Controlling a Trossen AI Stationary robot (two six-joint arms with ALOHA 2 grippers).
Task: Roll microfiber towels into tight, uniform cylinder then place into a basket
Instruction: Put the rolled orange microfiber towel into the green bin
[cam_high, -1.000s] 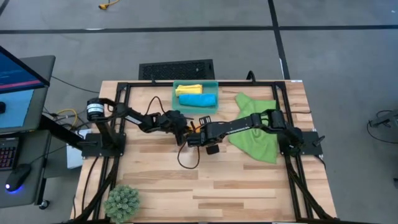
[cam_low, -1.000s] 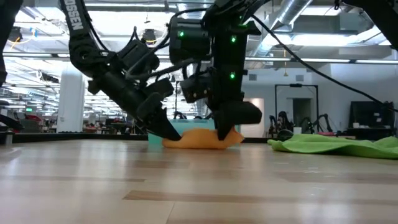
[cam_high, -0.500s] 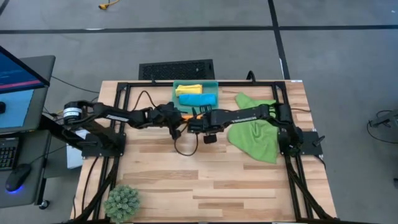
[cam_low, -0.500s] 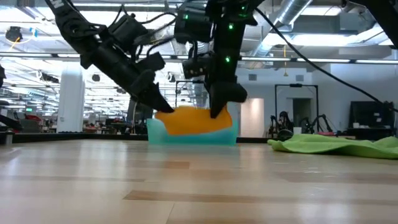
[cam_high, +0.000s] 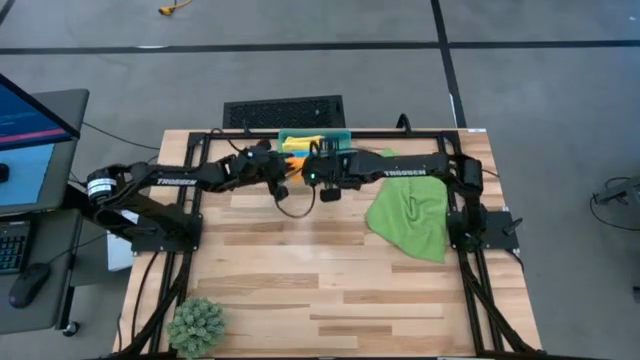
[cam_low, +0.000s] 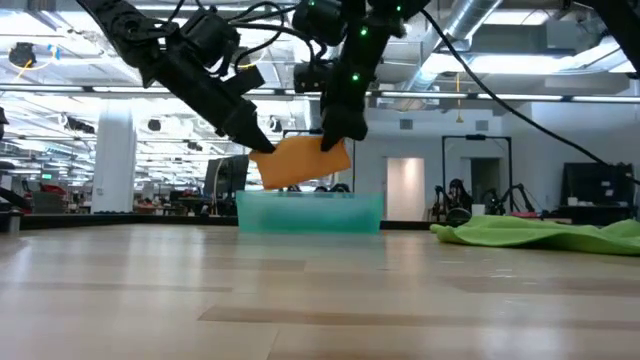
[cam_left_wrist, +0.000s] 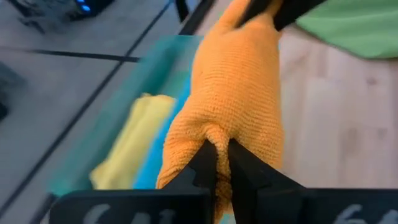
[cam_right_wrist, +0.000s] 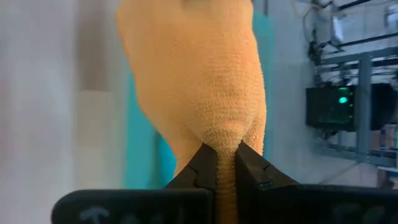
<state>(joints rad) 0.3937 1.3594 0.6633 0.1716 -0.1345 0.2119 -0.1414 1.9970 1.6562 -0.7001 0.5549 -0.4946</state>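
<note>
Low view: rolled orange towel (cam_low: 300, 160) hangs in the air above the basket (cam_low: 310, 212), centre frame, clear of its rim. Left gripper (cam_low: 262, 146) pinches the roll's left end, fingers closed on the cloth; right gripper (cam_low: 335, 135) is clamped on its right end. High view: basket sits at upper centre of the table (cam_high: 330, 290), yellow towel (cam_high: 300, 143) inside. Green towel (cam_high: 412, 215) lies spread at right.
</note>
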